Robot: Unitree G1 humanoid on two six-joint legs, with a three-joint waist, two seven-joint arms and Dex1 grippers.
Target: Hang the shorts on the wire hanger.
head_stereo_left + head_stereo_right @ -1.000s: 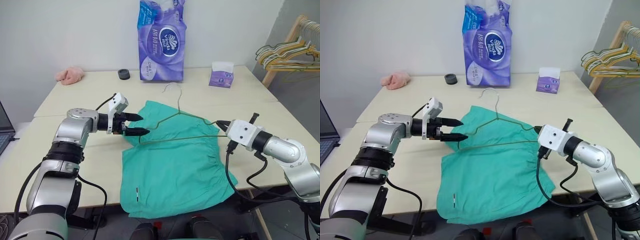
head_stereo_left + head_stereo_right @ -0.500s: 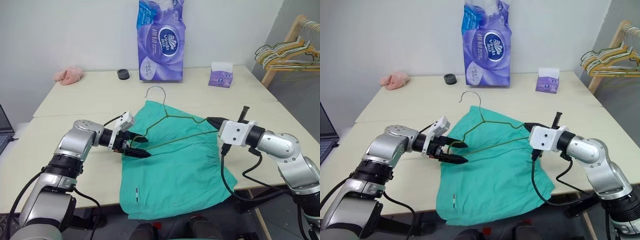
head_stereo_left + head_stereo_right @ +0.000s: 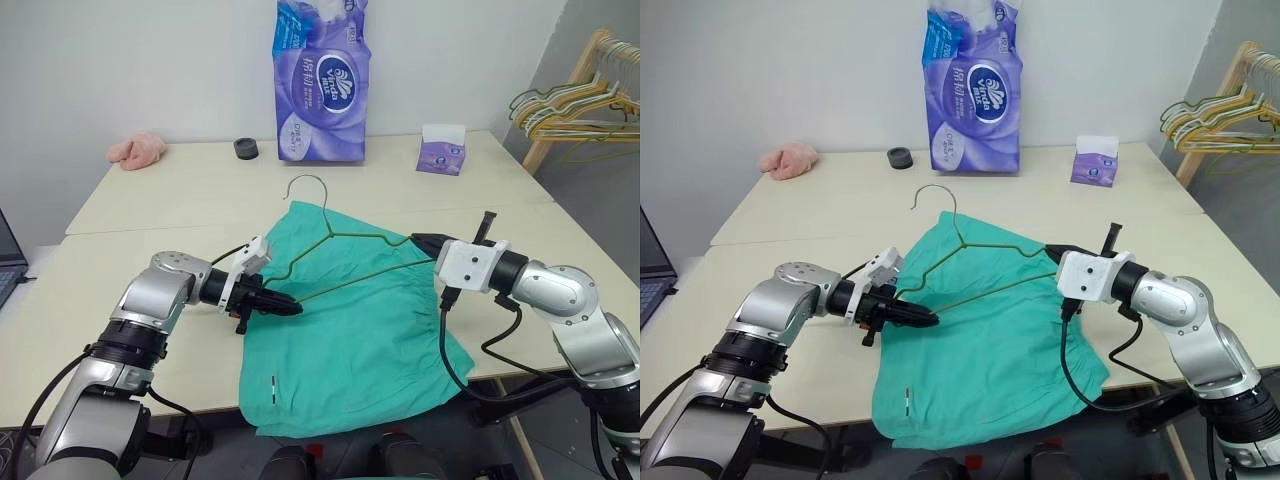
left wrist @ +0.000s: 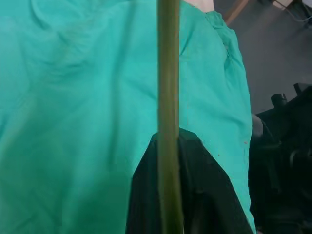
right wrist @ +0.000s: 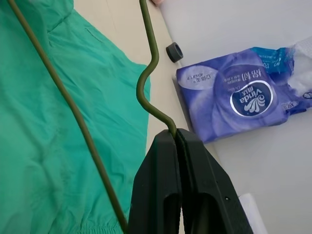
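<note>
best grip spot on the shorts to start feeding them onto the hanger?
Probably the waistband edge of the shorts on the robot's right, below the right gripper, coming in from that open side. The gathered band there is thick and free of the hanger. Both grippers, the left gripper too, hold the wire now, so one must let go first.

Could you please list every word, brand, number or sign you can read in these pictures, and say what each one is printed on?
"Vinda": white brand name in the dark oval on the purple tissue pack.
Chinese characters above "Vinda": the second is "韧", the first unclear; the small print on the same pack: too small to read.
Small purple tissue box: its print is too small to read.
White tag on the shorts: marks too small to read.
</note>
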